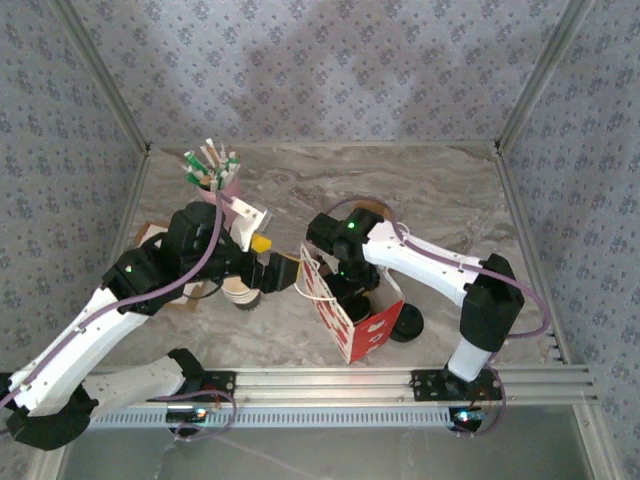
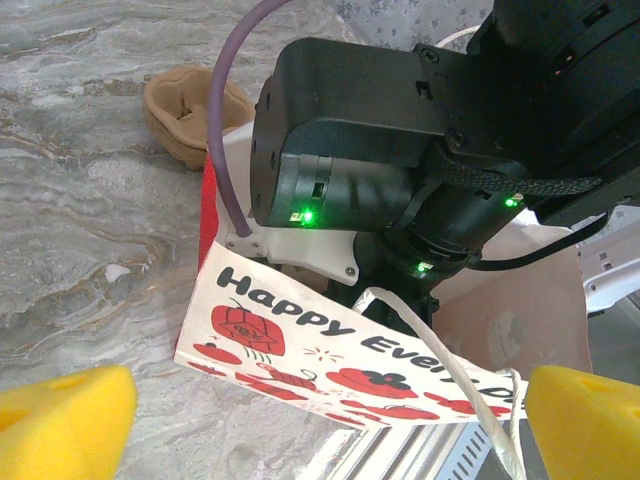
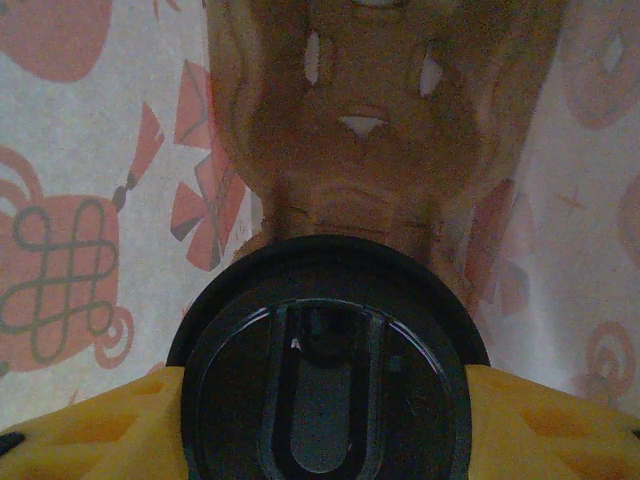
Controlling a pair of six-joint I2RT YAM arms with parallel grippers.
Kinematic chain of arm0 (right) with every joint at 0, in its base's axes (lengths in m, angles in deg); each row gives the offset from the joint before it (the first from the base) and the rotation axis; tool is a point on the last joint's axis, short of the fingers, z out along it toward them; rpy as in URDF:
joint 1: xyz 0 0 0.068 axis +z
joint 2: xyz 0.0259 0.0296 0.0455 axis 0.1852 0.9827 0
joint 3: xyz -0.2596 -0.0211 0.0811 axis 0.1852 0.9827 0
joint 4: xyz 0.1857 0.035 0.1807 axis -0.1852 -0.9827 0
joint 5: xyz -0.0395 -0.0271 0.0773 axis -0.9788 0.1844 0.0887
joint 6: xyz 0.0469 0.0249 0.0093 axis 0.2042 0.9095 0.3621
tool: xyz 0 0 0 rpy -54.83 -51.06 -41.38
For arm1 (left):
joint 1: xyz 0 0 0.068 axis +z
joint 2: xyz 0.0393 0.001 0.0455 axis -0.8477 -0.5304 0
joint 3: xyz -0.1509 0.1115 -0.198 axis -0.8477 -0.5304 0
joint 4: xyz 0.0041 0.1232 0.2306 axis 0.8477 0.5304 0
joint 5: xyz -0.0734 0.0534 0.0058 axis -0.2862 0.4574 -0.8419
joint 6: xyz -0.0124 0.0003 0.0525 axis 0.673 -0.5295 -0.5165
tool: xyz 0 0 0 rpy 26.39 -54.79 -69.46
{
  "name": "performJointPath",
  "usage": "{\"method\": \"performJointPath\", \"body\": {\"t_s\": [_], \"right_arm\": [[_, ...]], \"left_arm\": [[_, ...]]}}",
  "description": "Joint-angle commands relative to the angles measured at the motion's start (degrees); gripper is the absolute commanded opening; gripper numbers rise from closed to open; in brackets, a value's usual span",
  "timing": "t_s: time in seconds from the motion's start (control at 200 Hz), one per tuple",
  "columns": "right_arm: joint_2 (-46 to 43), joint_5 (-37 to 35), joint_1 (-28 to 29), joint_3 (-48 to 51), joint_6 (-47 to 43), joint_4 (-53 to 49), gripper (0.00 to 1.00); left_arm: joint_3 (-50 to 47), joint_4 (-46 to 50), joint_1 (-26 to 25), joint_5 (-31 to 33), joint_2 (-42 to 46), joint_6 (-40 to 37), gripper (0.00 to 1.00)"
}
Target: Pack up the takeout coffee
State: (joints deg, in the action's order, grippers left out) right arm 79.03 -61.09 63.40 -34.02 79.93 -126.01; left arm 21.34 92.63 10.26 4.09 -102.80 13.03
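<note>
Inside the bag [image 3: 80,150], the takeout coffee [image 3: 325,400] shows a round black lid [image 3: 240,340].

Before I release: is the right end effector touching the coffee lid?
Touching. Right wrist view: the right end effector has both yellow fingers against the black lid, no gap.

A marble-patterned table [image 1: 430,190], evenly lit, is enclosed behind and at both sides by grey floral-print walls [image 1: 330,70] (fabric or paper, unclear). Aluminium struts [image 1: 100,75] rise from its far corners, and an aluminium rail [image 1: 330,378] lines its near edge.
</note>
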Motion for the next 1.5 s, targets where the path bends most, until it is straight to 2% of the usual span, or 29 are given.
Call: {"method": "performJointPath", "body": {"t_s": [0.0,0.66,1.129,1.499], "right_arm": [[1.32,1.59,-0.43,1.58,-0.81,-0.57,0.62],[1.53,1.21,-0.45,1.06,-1.34,-0.72,0.62],[0.53,0.27,-0.13,0.16,-1.04,-1.87,0.72],[0.39,0.28,0.0,0.29,-1.04,-1.87,0.75]], "left_arm": [[2.54,0.43,-0.34,0.26,-0.15,-1.18,0.99],[3.0,0.55,-0.33,0.16,-0.58,-1.47,1.0],[3.15,0.43,-0.33,0.19,-0.58,-1.38,0.99],[2.97,0.43,-0.29,0.27,-0.59,-1.24,0.99]]}}
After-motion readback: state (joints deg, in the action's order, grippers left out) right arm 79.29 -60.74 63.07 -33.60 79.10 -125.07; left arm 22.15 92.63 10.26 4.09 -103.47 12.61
